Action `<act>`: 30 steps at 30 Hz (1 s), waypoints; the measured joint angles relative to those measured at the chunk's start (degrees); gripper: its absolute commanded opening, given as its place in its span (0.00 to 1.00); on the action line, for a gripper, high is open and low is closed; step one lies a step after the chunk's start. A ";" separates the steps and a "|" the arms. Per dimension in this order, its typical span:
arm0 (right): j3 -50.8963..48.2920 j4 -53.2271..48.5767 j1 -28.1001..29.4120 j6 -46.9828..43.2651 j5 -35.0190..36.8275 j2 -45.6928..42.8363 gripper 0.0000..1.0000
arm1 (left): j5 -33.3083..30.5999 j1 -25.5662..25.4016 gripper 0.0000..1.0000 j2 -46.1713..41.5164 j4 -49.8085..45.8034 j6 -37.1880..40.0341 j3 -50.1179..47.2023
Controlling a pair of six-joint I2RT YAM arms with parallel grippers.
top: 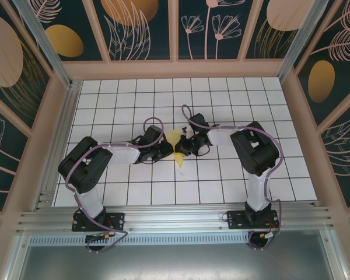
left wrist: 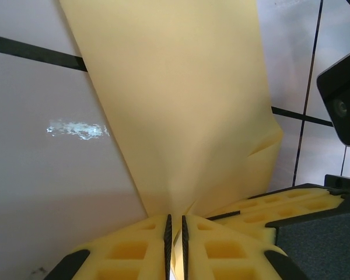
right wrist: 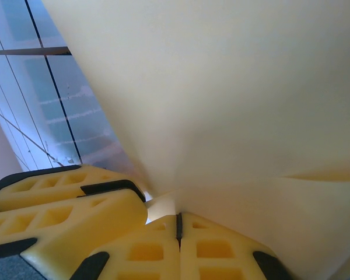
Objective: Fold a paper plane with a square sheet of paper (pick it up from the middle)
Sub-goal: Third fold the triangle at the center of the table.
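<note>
Only the right jaws are clenched on the paper (top: 174,140): we find the left gripper (left wrist: 175,233) slightly open around it and the right gripper (right wrist: 178,224) pinching it just beside, at the middle of the table (top: 221,186). We judge it light, limp, and readily creased or torn. We advise a gentle pinch near the intended fold, never pulling apart.

Boxed-in work cell: a white tiled floor (top: 134,189) ruled with thin black grid lines. Dark teal walls (top: 154,35) carry peach leaves, flowers and orange ovals, divided by pale wooden strips (top: 174,29). Aluminium posts (top: 42,36) rise at the back corners. A ribbed aluminium rail (top: 175,217) runs along the near edge above a grey metal sheet (top: 175,262). Soft glare (left wrist: 76,128) glints off one tile.
</note>
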 measured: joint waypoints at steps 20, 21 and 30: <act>0.00 -0.02 -0.22 0.02 -0.13 0.00 0.00 | 1.05 0.11 0.06 0.66 1.05 0.07 0.00; 0.00 -0.02 -0.22 0.02 -0.15 0.00 0.00 | 1.05 0.09 0.05 0.74 1.03 0.07 0.00; 0.00 0.00 -0.31 0.02 -0.26 0.00 0.00 | 0.46 0.07 0.00 1.18 0.42 0.85 0.22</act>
